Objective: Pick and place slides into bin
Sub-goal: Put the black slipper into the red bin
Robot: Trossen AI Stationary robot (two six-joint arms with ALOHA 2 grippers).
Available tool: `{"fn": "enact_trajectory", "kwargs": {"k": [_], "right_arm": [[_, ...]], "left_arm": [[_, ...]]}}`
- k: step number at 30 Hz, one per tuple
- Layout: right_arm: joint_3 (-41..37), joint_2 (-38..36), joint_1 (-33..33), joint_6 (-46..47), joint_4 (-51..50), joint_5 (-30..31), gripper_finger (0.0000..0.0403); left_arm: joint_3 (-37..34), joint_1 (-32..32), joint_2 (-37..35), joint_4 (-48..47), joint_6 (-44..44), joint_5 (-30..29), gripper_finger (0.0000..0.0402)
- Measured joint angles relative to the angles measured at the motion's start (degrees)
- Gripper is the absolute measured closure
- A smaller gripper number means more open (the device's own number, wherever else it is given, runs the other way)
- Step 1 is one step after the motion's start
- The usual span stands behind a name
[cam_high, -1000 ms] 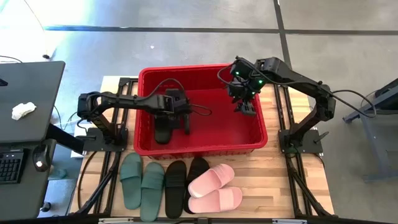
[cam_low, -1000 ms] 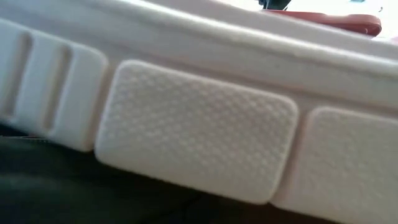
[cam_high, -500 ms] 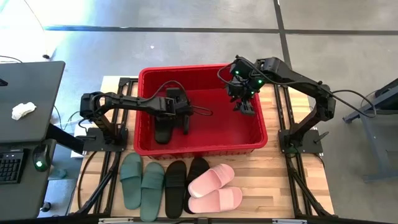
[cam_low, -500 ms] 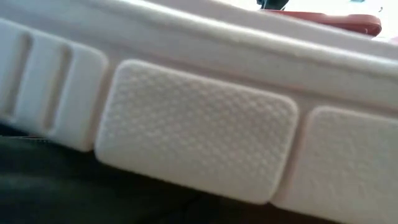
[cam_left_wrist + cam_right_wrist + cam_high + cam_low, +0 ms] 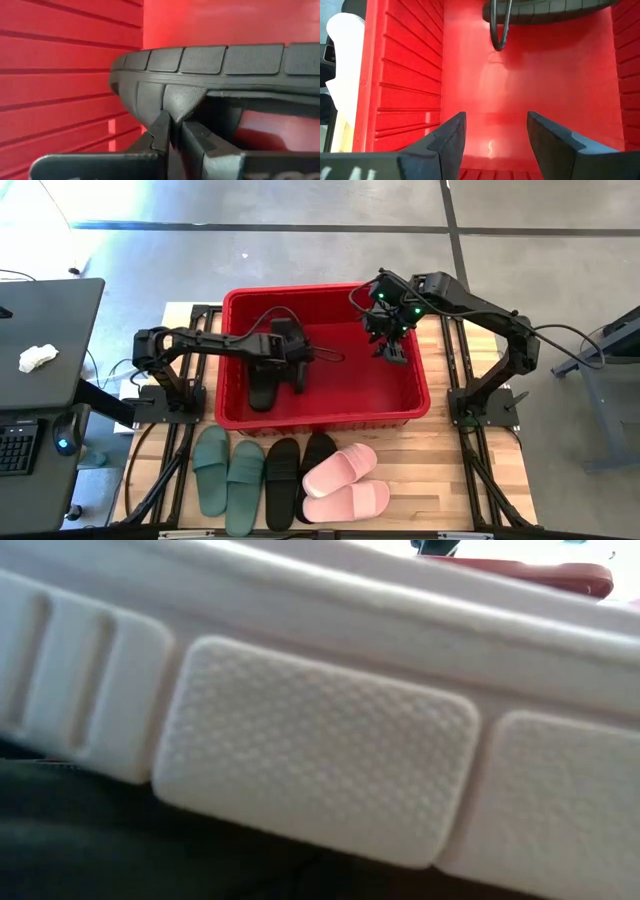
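Your left hand (image 5: 296,372) pinches a black slide's (image 5: 263,387) strap by the red bin's (image 5: 413,418) left wall, probably to reseat it; right hand (image 5: 392,351) hovers spread near the bin's right wall, six slides waiting at the counter's (image 5: 450,470) front edge.

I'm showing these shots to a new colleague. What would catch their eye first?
The big red bin mid-table, with the left gripper inside it pinching a black slide's strap. The right gripper hangs open over the bin's right side. Six more slides line the table's front edge.
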Motion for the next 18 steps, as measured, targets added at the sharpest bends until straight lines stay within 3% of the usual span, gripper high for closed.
{"fn": "enact_trajectory", "kwargs": {"k": [10, 14, 18], "right_arm": [[0.0, 0.0, 0.0, 0.0, 0.7, 0.0, 0.0204], [0.0, 0.0, 0.0, 0.0, 1.8, 0.0, 0.0204], [0.0, 0.0, 0.0, 0.0, 3.0, 0.0, 0.0204]], "left_arm": [[12.9, -1.9, 0.0, -13.4, 3.0, 2.9, 0.0398], [16.3, -3.5, 1.4, -17.7, 4.5, 0.0, 0.0398], [17.0, -4.3, 3.5, -18.8, 12.1, -4.3, 0.0398]]}}
